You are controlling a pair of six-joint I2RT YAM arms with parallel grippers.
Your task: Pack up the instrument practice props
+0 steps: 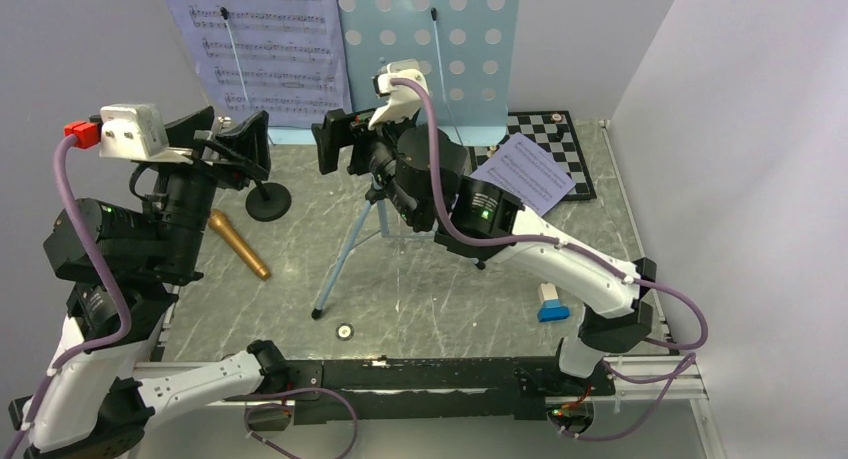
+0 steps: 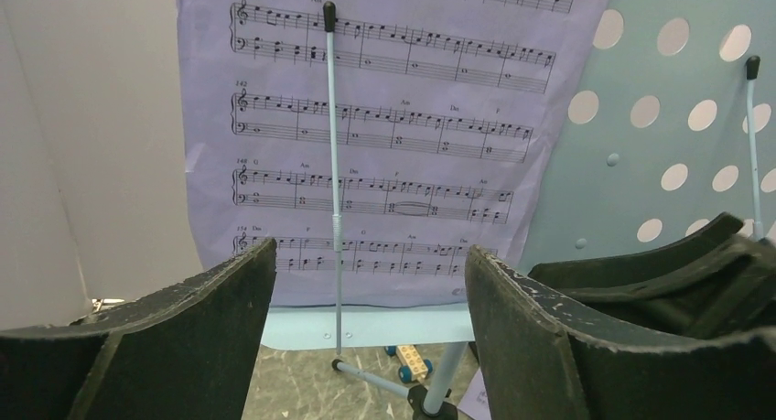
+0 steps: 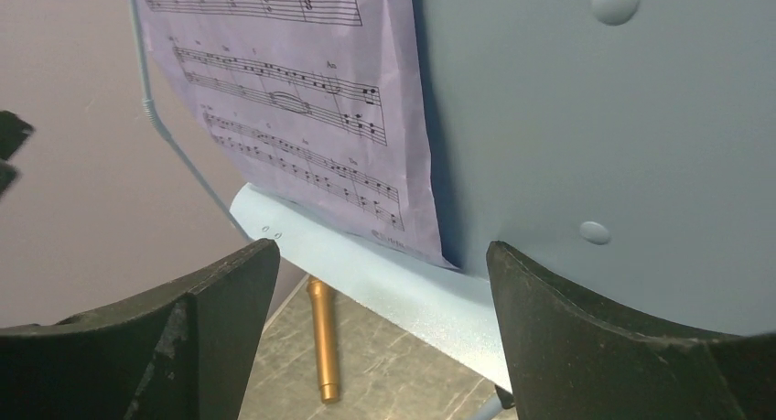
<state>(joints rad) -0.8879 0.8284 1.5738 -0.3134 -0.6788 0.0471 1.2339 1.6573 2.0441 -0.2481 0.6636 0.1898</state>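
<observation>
The light-blue music stand [image 1: 430,49] stands at the back, its tripod legs [image 1: 345,259] on the table. A sheet-music page [image 1: 265,44] rests on the left half of its desk under a thin retainer arm [image 2: 331,164]. A second page [image 1: 525,169] lies on the chessboard. The gold-brown microphone [image 1: 238,244] lies flat at the left, and also shows in the right wrist view [image 3: 322,338]. The black mic stand [image 1: 268,201] stands next to it. My left gripper [image 1: 248,141] is open and empty, facing the page [image 2: 366,118]. My right gripper [image 1: 338,144] is open and empty, close to the desk's lower lip [image 3: 366,274].
The chessboard [image 1: 565,139] lies at the back right. A toy brick car [image 2: 409,360] sits under the music stand. A small blue-and-white object [image 1: 552,304] lies at the front right, and a small round disc [image 1: 345,331] lies near the front edge. Grey walls close in left and right.
</observation>
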